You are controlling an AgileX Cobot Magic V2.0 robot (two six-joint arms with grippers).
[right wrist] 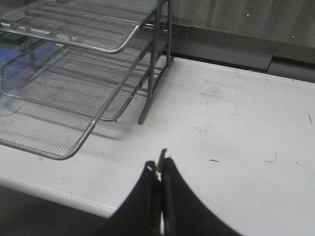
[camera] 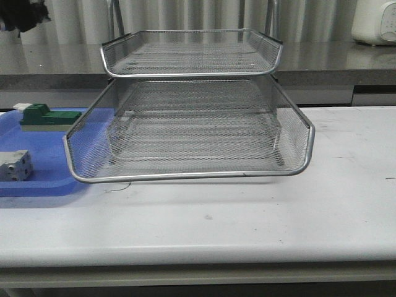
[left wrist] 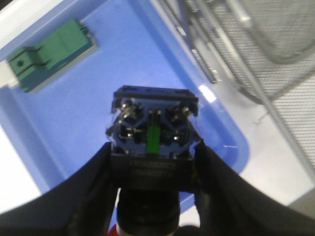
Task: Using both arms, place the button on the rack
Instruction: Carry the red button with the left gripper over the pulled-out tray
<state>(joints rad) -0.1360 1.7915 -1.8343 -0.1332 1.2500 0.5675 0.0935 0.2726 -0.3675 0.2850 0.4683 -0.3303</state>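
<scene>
Your left pincer (left wrist: 153,189) grips the button (left wrist: 153,132) above the blue tray (left wrist: 123,64), its long axis running out from the fingers; the rack (left wrist: 256,44) lies just beside; your right pincer (right wrist: 160,169), closed and empty, hangs over the surface (right wrist: 236,128) nearby.

White table (camera: 204,229) — grey counter (camera: 55,68) behind

Silver wire-mesh letter rack (camera: 192,133) with chrome rims. Flat blue plastic tray (camera: 43,185). Green rectangular block (camera: 48,116), white end. Black-bodied button switch (left wrist: 152,147), green centre strip. White, scuffed tabletop (camera: 247,223).
</scene>
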